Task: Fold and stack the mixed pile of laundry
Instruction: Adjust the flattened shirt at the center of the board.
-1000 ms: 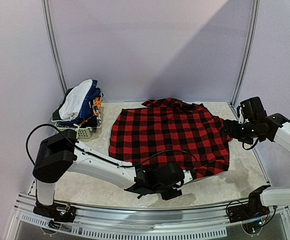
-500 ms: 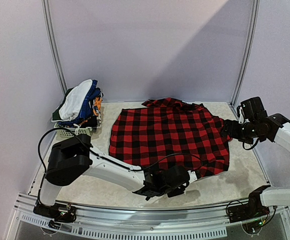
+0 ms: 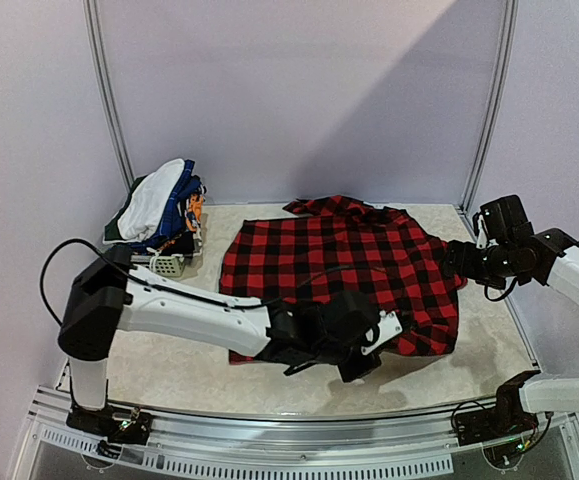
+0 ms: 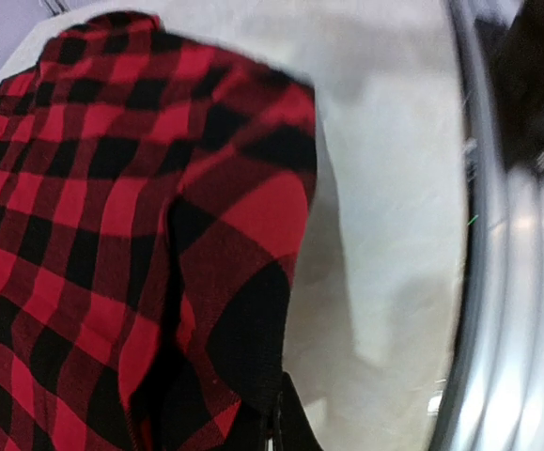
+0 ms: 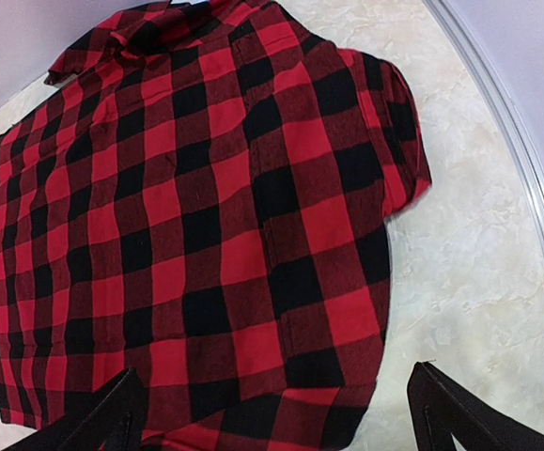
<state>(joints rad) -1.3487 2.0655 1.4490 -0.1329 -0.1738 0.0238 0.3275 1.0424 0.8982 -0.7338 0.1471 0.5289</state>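
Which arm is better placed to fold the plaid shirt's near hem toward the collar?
Left. The left claw is shut on the plaid shirt at its near hem, with that edge raised off the table. The right claw hangs open over the shirt's right side, gripping nothing.

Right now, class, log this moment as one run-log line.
left jaws: shut on plaid shirt near hem | right jaws: open, above shirt's right edge | other garments: heaped on basket, far left

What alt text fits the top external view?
Left gripper pinches the near hem of a red-and-black plaid shirt spread on the table. Right gripper hangs open at its right edge; a laundry pile sits in the far-left corner.
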